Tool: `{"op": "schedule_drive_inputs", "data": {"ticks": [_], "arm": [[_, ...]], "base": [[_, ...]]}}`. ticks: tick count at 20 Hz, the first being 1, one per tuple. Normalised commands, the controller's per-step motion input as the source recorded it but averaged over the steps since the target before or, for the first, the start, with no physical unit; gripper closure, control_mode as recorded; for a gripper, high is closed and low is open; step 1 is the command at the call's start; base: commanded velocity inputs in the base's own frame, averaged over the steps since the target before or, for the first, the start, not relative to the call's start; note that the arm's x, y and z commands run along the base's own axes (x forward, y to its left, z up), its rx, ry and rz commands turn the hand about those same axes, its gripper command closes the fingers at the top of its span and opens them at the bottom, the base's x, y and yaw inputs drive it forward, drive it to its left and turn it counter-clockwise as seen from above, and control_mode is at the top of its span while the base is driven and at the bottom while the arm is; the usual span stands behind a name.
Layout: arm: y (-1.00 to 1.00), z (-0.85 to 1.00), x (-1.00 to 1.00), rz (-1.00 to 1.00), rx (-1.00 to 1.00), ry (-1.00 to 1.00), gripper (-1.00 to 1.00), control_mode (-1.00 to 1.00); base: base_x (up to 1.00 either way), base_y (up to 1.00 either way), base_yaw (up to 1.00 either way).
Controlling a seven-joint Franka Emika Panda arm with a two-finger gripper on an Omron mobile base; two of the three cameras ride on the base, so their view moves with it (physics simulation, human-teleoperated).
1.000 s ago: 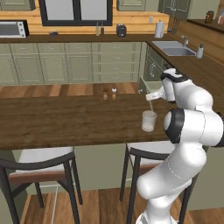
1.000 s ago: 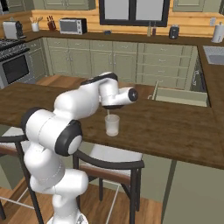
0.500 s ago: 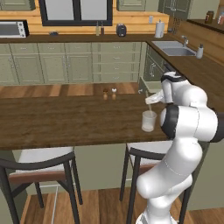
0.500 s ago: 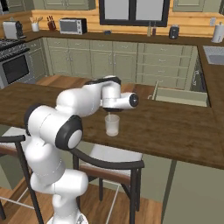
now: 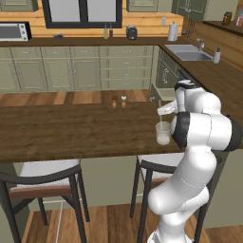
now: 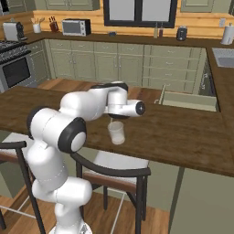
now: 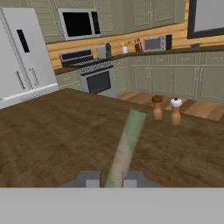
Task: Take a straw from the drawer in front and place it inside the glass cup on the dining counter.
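The main risk here is the straw [image 7: 127, 146] missing the glass cup [image 5: 163, 133]. In the hand view it runs up between the two light grey fingertips [image 7: 89, 179] of the claw [image 7: 110, 180], which is closed on its near end. Its long axis hangs nearly upright below the claw, down toward the glass cup, though there it seems to point toward the pepper mill [image 7: 157, 107] and salt shaker [image 7: 176, 111]. The far end leans slightly to the right in that view. A stick held that upright could drop in, so the wrist probably doesn't have to tip it much first.

A second risk is letting go too soon: so thin a stick (pale and half see-through in the render) could roll off across the planks.

From the left base camera the cup stands near the worktop's front edge, just below the claw [image 5: 163, 110]. From the right one the hand hangs directly above the tumbler [image 6: 116, 132], so bumping it on the way down is possible. The open drawer [image 6: 188, 101] sits beyond the slab.
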Motion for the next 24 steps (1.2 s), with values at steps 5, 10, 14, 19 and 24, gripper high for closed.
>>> {"op": "schedule_drive_inputs", "data": {"ticks": [5, 10, 14, 19, 24], "arm": [[-0.12, -0.07, 0.10, 0.00, 0.00, -0.06, 1.00, -1.00], [-0.27, 0.00, 0.03, 0.00, 0.00, -0.07, 1.00, -1.00], [-0.32, 0.09, 0.00, 0.00, 0.00, -0.06, 1.00, -1.00], [-0.05, 0.11, -0.11, 0.00, 0.00, -0.04, 1.00, -1.00], [-0.01, 0.00, 0.00, 0.00, 0.00, -0.01, 1.00, -1.00]], "base": [[0.00, 0.00, 0.00], [0.00, 0.00, 0.00], [0.00, 0.00, 0.00], [0.00, 0.00, 0.00], [0.00, 0.00, 0.00]]}}
